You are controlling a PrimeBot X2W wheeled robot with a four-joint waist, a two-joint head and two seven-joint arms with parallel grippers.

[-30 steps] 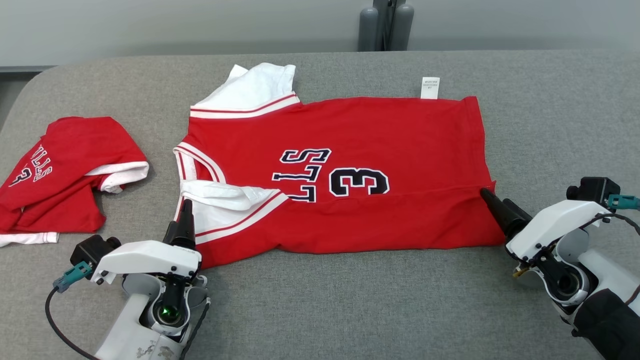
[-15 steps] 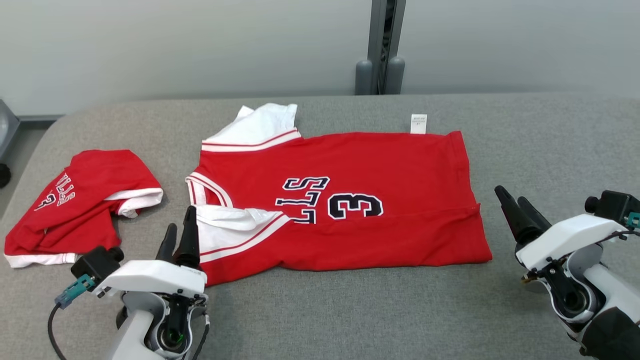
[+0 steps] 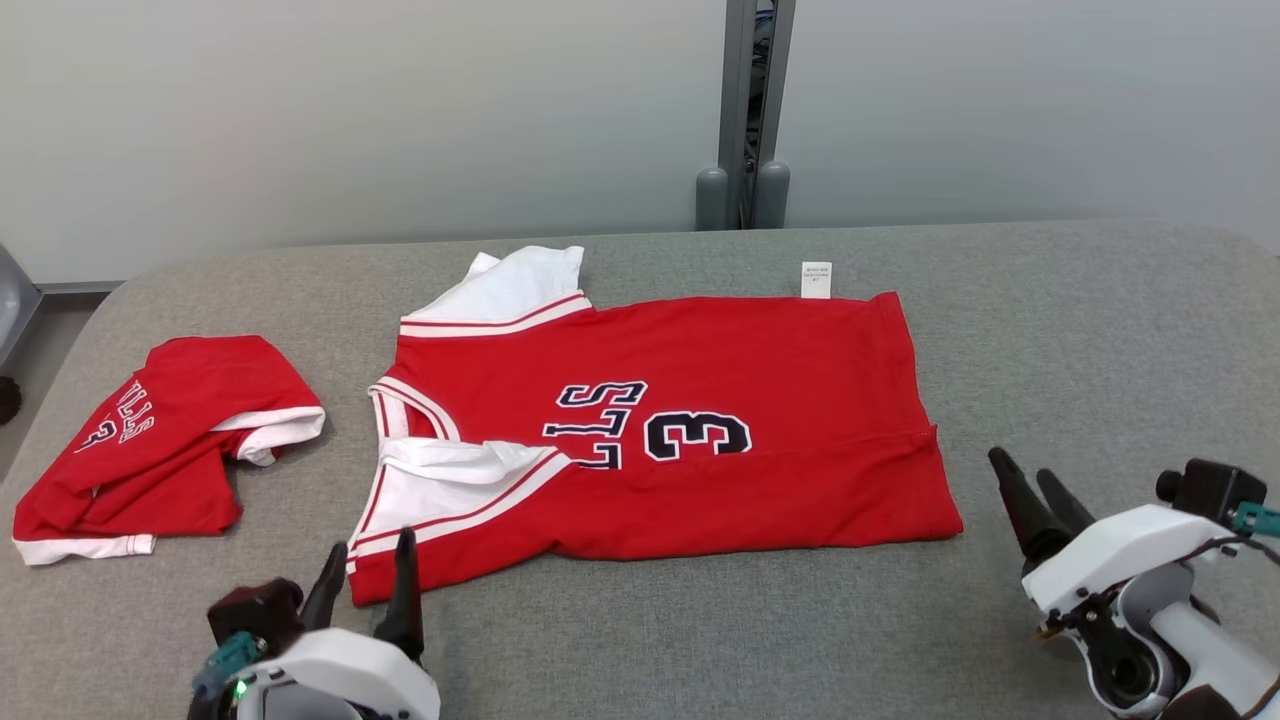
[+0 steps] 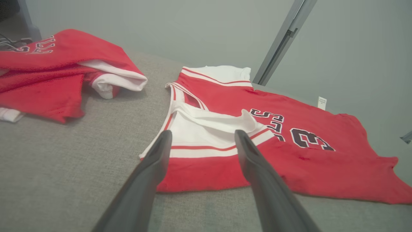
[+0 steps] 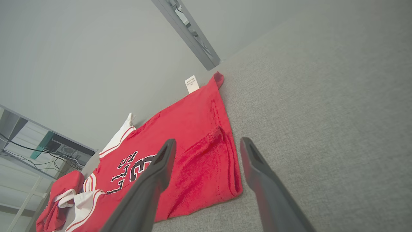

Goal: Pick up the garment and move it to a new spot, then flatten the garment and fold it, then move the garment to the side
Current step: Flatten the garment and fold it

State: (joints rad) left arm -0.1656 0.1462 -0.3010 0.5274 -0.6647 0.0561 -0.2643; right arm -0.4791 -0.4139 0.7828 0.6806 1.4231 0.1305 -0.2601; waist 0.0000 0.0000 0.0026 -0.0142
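The garment (image 3: 720, 370) is a red jersey with white sleeves and a dark "3". It lies spread across the middle of the grey table (image 3: 1100, 330), its near long edge folded over. My left gripper (image 3: 370, 560) is open just in front of the near white sleeve (image 3: 440, 485), apart from it; in the left wrist view my left gripper (image 4: 202, 135) points at the garment (image 4: 309, 161). My right gripper (image 3: 1022, 470) is open, right of the hem corner with bare table between. In the right wrist view my right gripper (image 5: 208, 141) points at the garment's (image 5: 193, 129) hem.
A second red jersey (image 3: 170, 440) lies crumpled at the table's left end, also visible as the second jersey (image 4: 48, 71). A white label (image 3: 816, 280) sticks out of the garment's far edge. A grey post (image 3: 745, 110) stands behind the table against the wall.
Both grippers have drawn back from the garment's near sleeve and hem corner toward me, with nothing in them. The head camera has tilted up, so the whole picture has shifted down.
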